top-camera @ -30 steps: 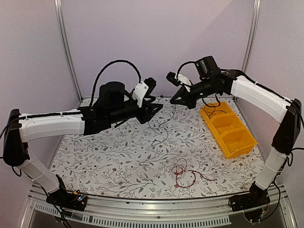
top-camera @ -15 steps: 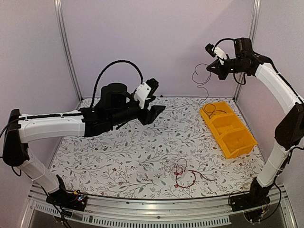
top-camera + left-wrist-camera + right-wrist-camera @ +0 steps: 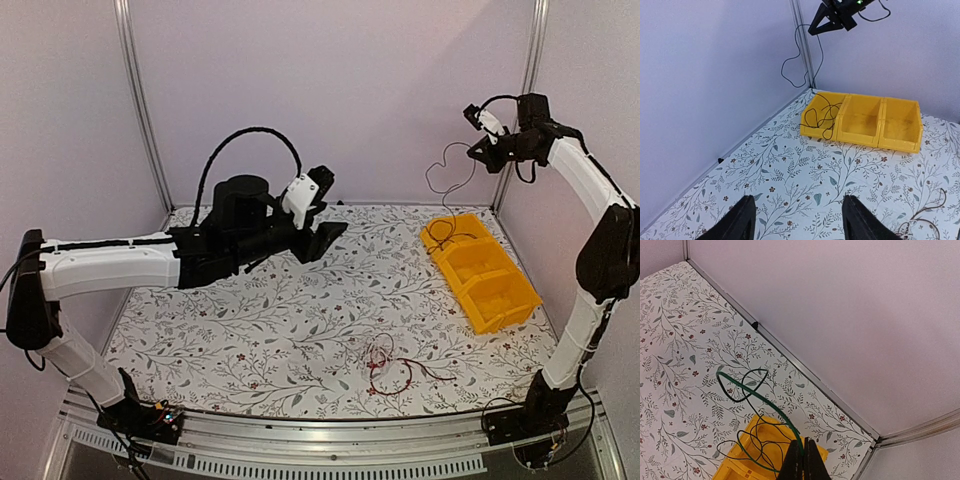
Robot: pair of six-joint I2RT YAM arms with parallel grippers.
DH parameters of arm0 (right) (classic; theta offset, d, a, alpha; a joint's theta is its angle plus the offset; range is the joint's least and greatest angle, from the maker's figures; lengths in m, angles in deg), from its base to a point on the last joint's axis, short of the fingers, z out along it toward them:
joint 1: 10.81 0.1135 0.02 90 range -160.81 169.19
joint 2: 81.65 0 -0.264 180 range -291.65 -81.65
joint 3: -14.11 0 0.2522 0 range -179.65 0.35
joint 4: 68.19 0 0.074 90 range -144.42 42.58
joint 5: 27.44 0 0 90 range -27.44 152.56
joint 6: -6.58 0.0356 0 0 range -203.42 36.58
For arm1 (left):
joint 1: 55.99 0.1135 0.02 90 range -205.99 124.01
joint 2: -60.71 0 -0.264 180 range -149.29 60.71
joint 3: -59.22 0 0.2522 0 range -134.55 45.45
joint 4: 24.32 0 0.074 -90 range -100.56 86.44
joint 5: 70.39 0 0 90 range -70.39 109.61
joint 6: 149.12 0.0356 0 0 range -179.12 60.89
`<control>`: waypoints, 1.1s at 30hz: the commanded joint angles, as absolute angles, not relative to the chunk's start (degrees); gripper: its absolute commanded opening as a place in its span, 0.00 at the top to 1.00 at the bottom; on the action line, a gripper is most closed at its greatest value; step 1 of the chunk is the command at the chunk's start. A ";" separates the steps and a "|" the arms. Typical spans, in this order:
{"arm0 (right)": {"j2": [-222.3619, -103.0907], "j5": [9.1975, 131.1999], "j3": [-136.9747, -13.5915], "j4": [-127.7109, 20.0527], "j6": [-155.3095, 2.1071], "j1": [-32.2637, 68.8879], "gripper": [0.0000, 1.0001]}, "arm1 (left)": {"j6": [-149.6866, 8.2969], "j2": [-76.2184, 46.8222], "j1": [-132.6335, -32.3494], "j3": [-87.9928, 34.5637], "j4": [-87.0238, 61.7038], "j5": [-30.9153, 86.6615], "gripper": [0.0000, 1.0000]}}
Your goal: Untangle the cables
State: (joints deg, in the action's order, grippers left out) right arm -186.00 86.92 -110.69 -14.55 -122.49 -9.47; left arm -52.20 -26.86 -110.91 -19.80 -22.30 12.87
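Note:
A thin dark cable [image 3: 431, 180] hangs from my right gripper [image 3: 478, 150], which is shut on it high up by the back right post. The cable's lower loops lie in the far compartment of the yellow bin [image 3: 497, 300]. In the right wrist view the shut gripper [image 3: 801, 460] pinches a green strand [image 3: 758, 396] above the bin [image 3: 727, 467], with black loops beside it. My left gripper [image 3: 335, 235] hovers open and empty over the back middle of the table, with bare floral mat between its jaws [image 3: 800, 225]. A red and dark cable tangle [image 3: 385, 365] lies near the front edge.
The bin's [image 3: 900, 125] two nearer compartments hold nothing. Pale walls and aluminium posts [image 3: 530, 70] close in the back and sides. In the left wrist view my right gripper [image 3: 832, 20] shows up high by the corner post. A metal rail runs along the front edge.
My right gripper has swung up and to the back right corner with the cable, lifting it off the mat. The left jaws have widened and the left arm has stayed in place.

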 commanded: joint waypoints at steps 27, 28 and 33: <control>-206.62 79.63 -106.88 -9.39 -125.16 -13.98 1.00 | -51.09 -28.32 -111.63 -20.20 -22.96 11.83 0.39; -207.23 79.01 -106.94 -9.30 -125.16 -13.91 1.00 | -51.09 -28.37 -111.63 -20.20 -22.95 11.80 0.39; -209.58 74.91 -107.30 -9.40 -125.43 -12.96 1.00 | -50.99 -28.67 -111.82 -20.20 -22.95 11.71 0.39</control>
State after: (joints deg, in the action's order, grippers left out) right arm -207.05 78.87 -106.96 -9.83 -124.87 -14.04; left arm -51.65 -27.91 -111.02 -19.80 -22.28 12.41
